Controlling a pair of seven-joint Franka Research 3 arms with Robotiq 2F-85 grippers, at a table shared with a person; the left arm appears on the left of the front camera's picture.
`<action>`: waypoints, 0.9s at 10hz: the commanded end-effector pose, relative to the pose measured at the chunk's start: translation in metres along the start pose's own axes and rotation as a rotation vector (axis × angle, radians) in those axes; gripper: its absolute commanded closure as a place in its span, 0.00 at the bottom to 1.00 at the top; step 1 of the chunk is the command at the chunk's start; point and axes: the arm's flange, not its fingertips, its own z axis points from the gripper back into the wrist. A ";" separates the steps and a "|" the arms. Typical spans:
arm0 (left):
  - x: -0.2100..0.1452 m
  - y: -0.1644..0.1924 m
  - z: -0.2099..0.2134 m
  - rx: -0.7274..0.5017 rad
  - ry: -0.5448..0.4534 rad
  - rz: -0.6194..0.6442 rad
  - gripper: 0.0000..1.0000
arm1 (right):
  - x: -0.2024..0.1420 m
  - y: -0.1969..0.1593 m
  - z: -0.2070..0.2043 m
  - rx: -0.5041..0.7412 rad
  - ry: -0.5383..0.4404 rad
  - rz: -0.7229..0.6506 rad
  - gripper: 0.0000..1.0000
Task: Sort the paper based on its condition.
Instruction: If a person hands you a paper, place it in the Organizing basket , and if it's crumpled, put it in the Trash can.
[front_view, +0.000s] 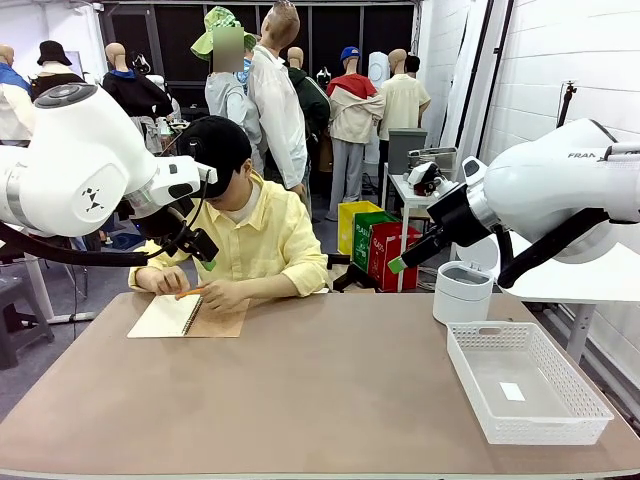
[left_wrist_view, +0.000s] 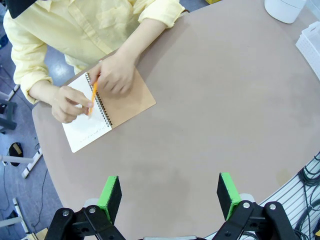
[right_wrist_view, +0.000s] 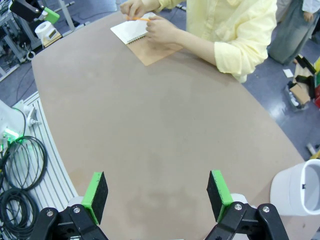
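Brown and round-cornered, the counter lies mostly bare between the two white arms, with a person in a pale yellow shirt seated at its far edge. Under the person's hands lies a spiral-bound notebook with a tan cover, folded open. The paper to be sorted is, by my reading, its plain white page, bound in and not yet torn out. A thin orange pen is held in the person's fingers near the wire spine, and I cannot tell whether the person is writing or readying the page. Toward the robot's right stand a white perforated plastic basket and, just beyond it, a white cylindrical bin, probably the two destinations for sound and spoiled sheets.

Both arms are held high at their own sides, likely to leave the person room. The left fingers stand spread wide with nothing between the green pads, and the right fingers are likewise fully parted and empty.

The front view gives the arms' height above the counter and a small white slip on the basket floor. The left wrist view looks almost straight down on the notebook, separating white page from tan cover. The right wrist view sees the notebook far off, and adds the bin's top from above and black cables coiled past the counter's edge.
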 end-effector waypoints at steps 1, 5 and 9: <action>0.000 0.000 0.001 0.001 -0.002 -0.008 0.00 | 0.000 0.001 -0.001 0.010 0.003 -0.010 0.00; 0.000 0.000 0.001 0.001 -0.002 -0.008 0.00 | 0.000 0.001 -0.001 0.010 0.003 -0.010 0.00; 0.000 0.000 0.001 0.001 -0.002 -0.008 0.00 | 0.000 0.001 -0.001 0.010 0.003 -0.010 0.00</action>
